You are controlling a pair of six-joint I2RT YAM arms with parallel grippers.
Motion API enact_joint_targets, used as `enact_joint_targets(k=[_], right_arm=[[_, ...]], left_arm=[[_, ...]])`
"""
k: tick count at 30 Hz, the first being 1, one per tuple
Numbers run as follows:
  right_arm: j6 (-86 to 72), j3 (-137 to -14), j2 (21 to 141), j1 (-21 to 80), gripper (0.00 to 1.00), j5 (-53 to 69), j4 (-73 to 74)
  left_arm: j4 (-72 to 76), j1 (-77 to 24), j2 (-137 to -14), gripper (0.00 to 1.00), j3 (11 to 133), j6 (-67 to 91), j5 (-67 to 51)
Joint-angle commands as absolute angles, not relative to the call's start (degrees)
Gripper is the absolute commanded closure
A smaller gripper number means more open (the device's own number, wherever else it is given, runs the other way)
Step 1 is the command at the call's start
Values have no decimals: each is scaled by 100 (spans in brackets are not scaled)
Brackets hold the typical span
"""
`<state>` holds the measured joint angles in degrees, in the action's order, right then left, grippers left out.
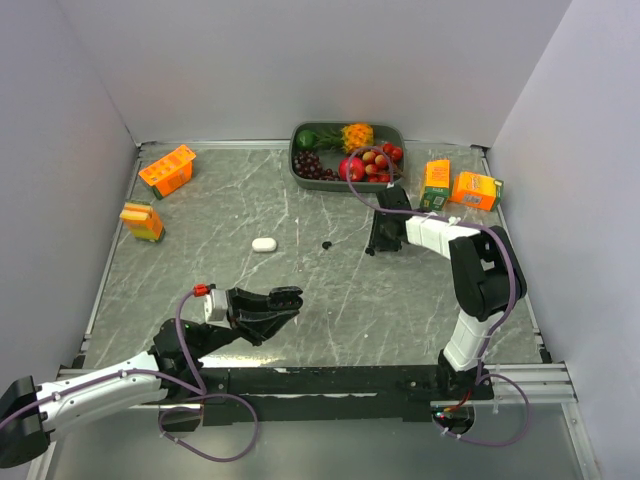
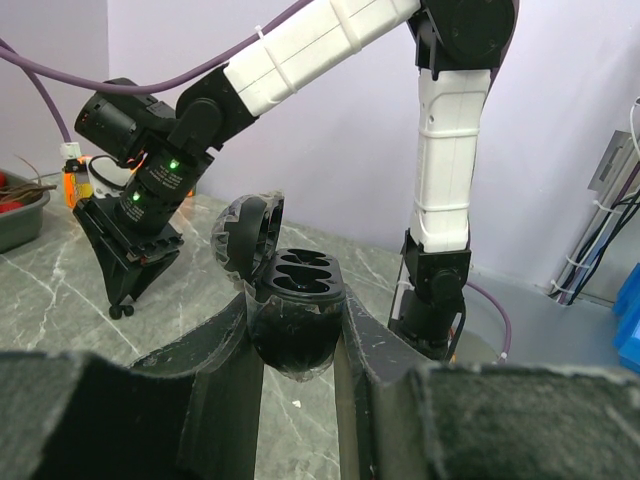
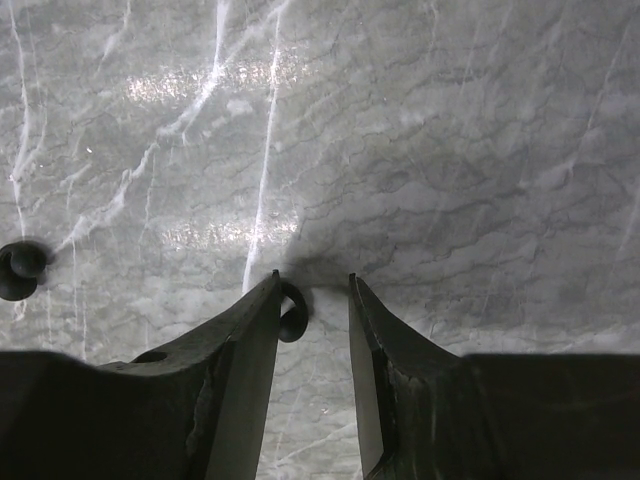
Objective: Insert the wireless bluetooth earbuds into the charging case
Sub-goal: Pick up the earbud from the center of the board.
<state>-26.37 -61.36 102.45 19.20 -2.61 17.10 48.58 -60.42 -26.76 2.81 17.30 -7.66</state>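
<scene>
Black plastic fills the near view: the left gripper [image 2: 297, 345], low in the top view, is clamped on the rounded base of the charging case [image 2: 300, 280]. The case is raised off the marble table [image 1: 330, 300], with its lid hinged back to the upper left and both sockets showing empty.

Further out, mid-table, the right gripper [image 3: 312, 285] hangs over the stone with its jaws partly apart and nothing pinched between them. One black earbud [image 3: 293, 312] lies on the table against the inner edge of the picture-left finger, off-centre in the gap. A second black earbud [image 3: 20, 270] sits well apart at the left edge of the right wrist view. A white case [image 1: 264, 244] rests just left of centre.

At the far edge stand the fruit tray [image 1: 300, 160] and orange cartons [image 1: 167, 170].

The risk, as I judge it, is at the pick. The bud is tiny, glossy and tucked against one finger, so closing from here could flick it sideways or squeeze it out instead of gripping it. Later, pressing a bud into a socket could twist the case in its grip, since the jaws hold only its curved bottom
</scene>
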Motion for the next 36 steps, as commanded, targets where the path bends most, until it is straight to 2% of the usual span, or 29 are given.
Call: enact_joint_targets(k=[1,17,29,33,36], right_arm=[[-2751,-5968,9958,1907,60,-264,1653],[-2830,-5924,10037,2153,63,-35,1608],[-2856,-5845,10002,2312,87,-26,1600],[-2883,-5818,9993,2329,100,97,1600],[-2900,-5775,9949,2329,100,114,1600]], left_arm=[[5098,-6064,-2733,99,422,1784,-765],[5142,-6073,-2821,99,431,1837,-835],[5185,-6100,-2821,99,413,1846,-852],[5159,-6108,-2813,99,422,1846,-853],[5133,-6108,-2786,99,422,1846,-853]])
